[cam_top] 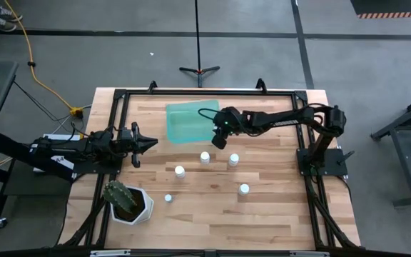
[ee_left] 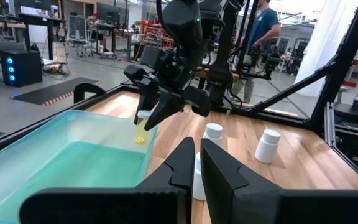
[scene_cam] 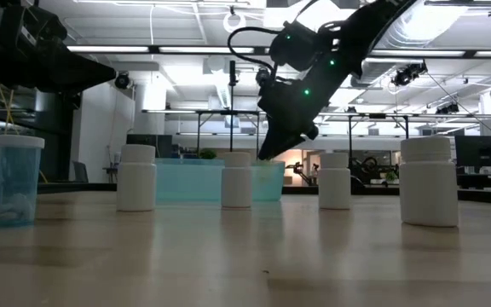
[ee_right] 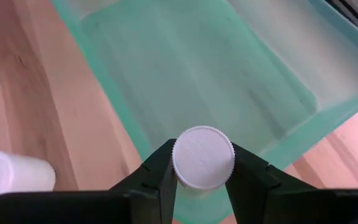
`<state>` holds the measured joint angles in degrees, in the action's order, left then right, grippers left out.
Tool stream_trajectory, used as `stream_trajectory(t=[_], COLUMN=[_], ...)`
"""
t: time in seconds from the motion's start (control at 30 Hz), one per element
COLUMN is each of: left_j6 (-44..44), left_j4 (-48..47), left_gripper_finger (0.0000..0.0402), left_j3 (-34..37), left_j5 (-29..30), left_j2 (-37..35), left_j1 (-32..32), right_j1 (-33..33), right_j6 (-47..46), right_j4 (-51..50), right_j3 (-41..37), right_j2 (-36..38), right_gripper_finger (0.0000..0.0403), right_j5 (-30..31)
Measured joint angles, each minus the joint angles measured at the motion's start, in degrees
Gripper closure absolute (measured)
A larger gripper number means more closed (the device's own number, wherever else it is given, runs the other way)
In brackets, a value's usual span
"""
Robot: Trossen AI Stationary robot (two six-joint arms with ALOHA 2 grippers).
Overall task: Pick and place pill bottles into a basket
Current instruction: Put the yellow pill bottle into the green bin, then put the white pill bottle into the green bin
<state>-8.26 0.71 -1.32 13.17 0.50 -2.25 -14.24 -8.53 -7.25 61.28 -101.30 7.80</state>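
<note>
The teal basket (cam_top: pixel 189 121) lies at the table's far middle. My right gripper (cam_top: pixel 219 138) hangs over the basket's near right corner, shut on a small pill bottle with a white cap and a yellowish body (ee_left: pixel 141 127). Several white pill bottles stand upright on the wood nearer than the basket, among them one (cam_top: pixel 205 157), another (cam_top: pixel 233 160) and a third (cam_top: pixel 180 171). My left gripper (cam_top: pixel 154 143) waits left of the basket, level, its fingers close together and empty. My right gripper pinches the bottle at the two sides of its white cap (ee_right: pixel 202 157) between its two fingers (ee_right: pixel 157 171). The fingers come from above, slanting down. The bottle hangs below them, slightly tilted, its body inside the basket, below the rim (ee_left: pixel 146 163).
A white hexagonal pot with a cactus (cam_top: pixel 126 202) stands at the near left. A translucent bluish bottle (scene_cam: pixel 17 179) stands at the left of the low view. Two more bottles (cam_top: pixel 244 189) (cam_top: pixel 168 198) stand on the near half. A person (ee_left: pixel 263 25) stands beyond the table.
</note>
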Motion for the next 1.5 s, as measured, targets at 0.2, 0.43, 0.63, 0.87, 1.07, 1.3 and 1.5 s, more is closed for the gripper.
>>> stream_trajectory(t=[0.2, 0.43, 0.63, 0.87, 1.07, 1.3, 1.5], left_j6=[-0.01, -0.01, -0.01, -0.01, -0.01, -0.01, 0.00], left_j4=[0.00, 0.00, 0.00, 0.01, 0.02, 0.02, 0.02], left_gripper_finger=[0.0337, 0.0337, 0.0337, 0.0337, 0.0337, 0.0337, 0.0337], left_j3=[0.00, 0.00, 0.00, 0.00, 0.00, 0.00, 0.00], left_j5=[0.00, 0.00, 0.00, 0.00, 0.00, 0.00, 0.02], left_j2=[0.00, 0.01, 0.01, 0.02, 0.00, 0.02, 0.00], left_j1=[-0.01, -0.01, 0.00, 0.00, -0.01, -0.01, 0.00], right_j1=[-0.54, -1.27, -1.25, -1.25, -1.25, -1.25, -1.25], right_j6=[0.61, -0.30, -0.38, -0.40, -0.49, -0.47, -0.46], right_j4=[-0.01, -0.77, -1.16, -2.42, -3.10, -3.11, -2.56], right_j3=[1.44, 1.42, 1.40, 1.37, 1.35, 1.35, 1.35], right_j2=[0.02, 0.02, 0.02, 0.02, 0.02, 0.02, 0.02], right_gripper_finger=[0.0291, 0.0291, 0.0290, 0.0290, 0.0278, 0.0236, 0.0208], right_j5=[0.12, -3.40, -3.49, -3.31, -2.39, -2.21, -2.08])
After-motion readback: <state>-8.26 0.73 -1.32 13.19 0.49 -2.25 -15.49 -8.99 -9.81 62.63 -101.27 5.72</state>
